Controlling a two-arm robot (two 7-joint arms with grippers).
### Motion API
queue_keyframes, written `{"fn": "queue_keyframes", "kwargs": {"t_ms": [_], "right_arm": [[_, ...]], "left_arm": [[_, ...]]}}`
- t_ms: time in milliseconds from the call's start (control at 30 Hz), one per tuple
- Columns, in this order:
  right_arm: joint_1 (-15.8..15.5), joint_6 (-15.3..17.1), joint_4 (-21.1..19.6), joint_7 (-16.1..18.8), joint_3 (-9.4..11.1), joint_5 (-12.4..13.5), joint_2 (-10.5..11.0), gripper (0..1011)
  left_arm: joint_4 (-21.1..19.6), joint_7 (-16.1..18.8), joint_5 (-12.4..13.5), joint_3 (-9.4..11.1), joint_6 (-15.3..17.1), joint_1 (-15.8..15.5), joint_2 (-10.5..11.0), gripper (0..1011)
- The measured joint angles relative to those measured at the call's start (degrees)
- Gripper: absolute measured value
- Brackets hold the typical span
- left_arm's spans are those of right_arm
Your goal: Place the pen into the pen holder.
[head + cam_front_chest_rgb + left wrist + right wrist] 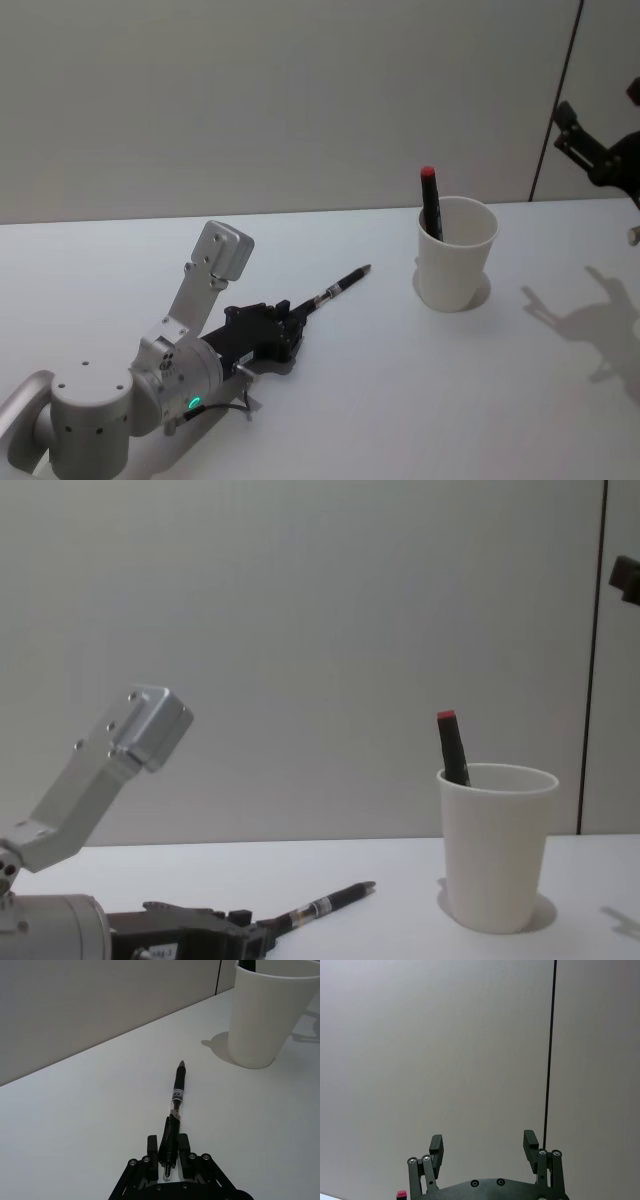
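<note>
Pen [178, 1095] is clamped in left gripper [168, 1147] near pen holder [456, 255].

Silver-grey, rounded left arm [105, 410] with small screws, a green light [193, 404] and a black cable [228, 407]; left hand [168, 1142] and right hand [483, 1141] black, silver-screwed.

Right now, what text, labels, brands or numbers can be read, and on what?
None readable.
Pen, gripped by the left gripper: printed barrel label, too small to read.
Pen holder: plain white, no print.
Right gripper, raised at far right: no visible markings.
</note>
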Motion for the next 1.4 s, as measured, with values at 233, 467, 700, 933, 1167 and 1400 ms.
{"fn": "queue_keyframes", "kwargs": {"t_ms": [233, 467, 700, 933, 1167, 1400], "right_arm": [[0.0, 0.0, 0.0, 0.0, 0.0, 0.0, 0.0, 1002], [0.0, 0.0, 0.0, 0.0, 0.0, 0.0, 0.0, 1002], [0.0, 0.0, 0.0, 0.0, 0.0, 0.0, 0.0, 1002], [0.0, 0.0, 0.0, 0.0, 0.0, 0.0, 0.0, 1002], [0.0, 0.0, 0.0, 0.0, 0.0, 0.0, 0.0, 1001], [0.0, 0.0, 0.0, 0.0, 0.0, 0.0, 0.0, 1002]], "left_arm": [[0.0, 0.0, 0.0, 0.0, 0.0, 0.0, 0.0, 210], [-0.1, 0.5, 0.1, 0.0, -0.5, 0.1, 0.1, 197], [-0.8, 3.0, 0.4, -0.5, -2.4, 0.5, 0.5, 195], [-2.4, 5.5, 0.0, -1.6, -5.6, 0.8, 1.2, 195], [-4.8, 7.6, -1.8, -3.2, -8.9, 1.0, 2.2, 195], [-7.6, 9.3, -4.3, -4.9, -12.0, 1.0, 3.2, 194]]}}
